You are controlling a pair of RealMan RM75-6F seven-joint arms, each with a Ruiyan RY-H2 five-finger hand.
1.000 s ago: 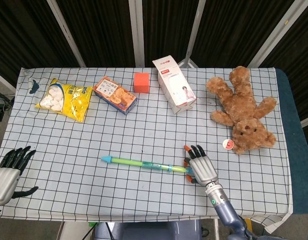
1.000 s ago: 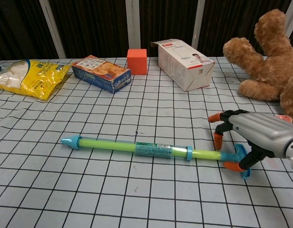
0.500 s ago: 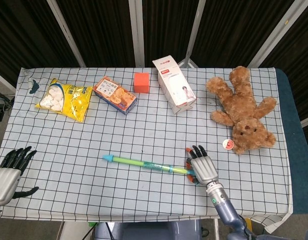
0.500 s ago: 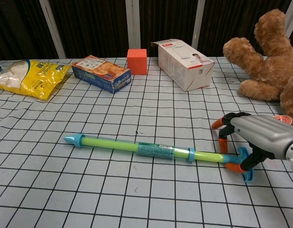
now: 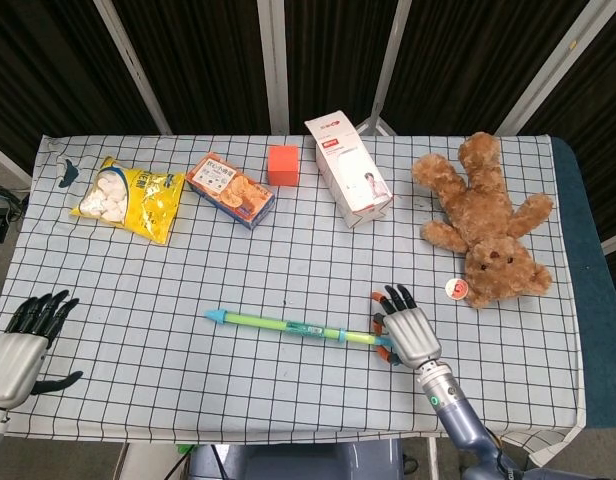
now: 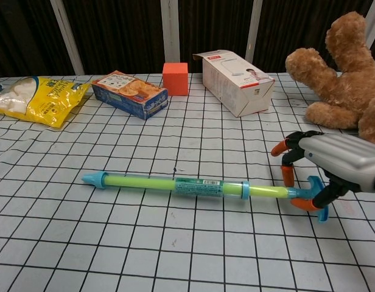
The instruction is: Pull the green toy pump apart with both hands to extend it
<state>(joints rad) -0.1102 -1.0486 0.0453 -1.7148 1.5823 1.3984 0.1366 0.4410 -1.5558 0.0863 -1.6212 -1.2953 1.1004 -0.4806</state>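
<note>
Looking at my feeds: pump's on the checkered table (image 5: 288, 250), roughly mid-front, with its handle end slightly raised.
Pump: green toy pump (image 5: 288, 326) lies lengthwise left to right, blue nozzle tip pointing toward my left side, blue T-handle at the right end.
Right hand: my right hand (image 5: 408, 335) is over the handle end. In the chest view its orange fingertips (image 6: 288, 174) are curled down around the thin rod just before the T-handle, thumb tip under the rod. Looks like a loose hook on it, but I honestly can't tell if it's really gripped.
Left hand: my left hand (image 5: 23, 345) sits at the front left table edge, fingers spread, holding nothing, well apart from the pump. Only the head view shows it.
Back row: yellow snack bag (image 5: 128, 198) far left, cookie box (image 5: 229, 189) next to it, orange cube (image 5: 283, 164), then a white carton (image 5: 348, 170) lying on its side.
Right side: teddy bear (image 5: 485, 220) lying sprawled out, with a small round red-and-white thing (image 5: 455, 289) just beside its head.
</note>
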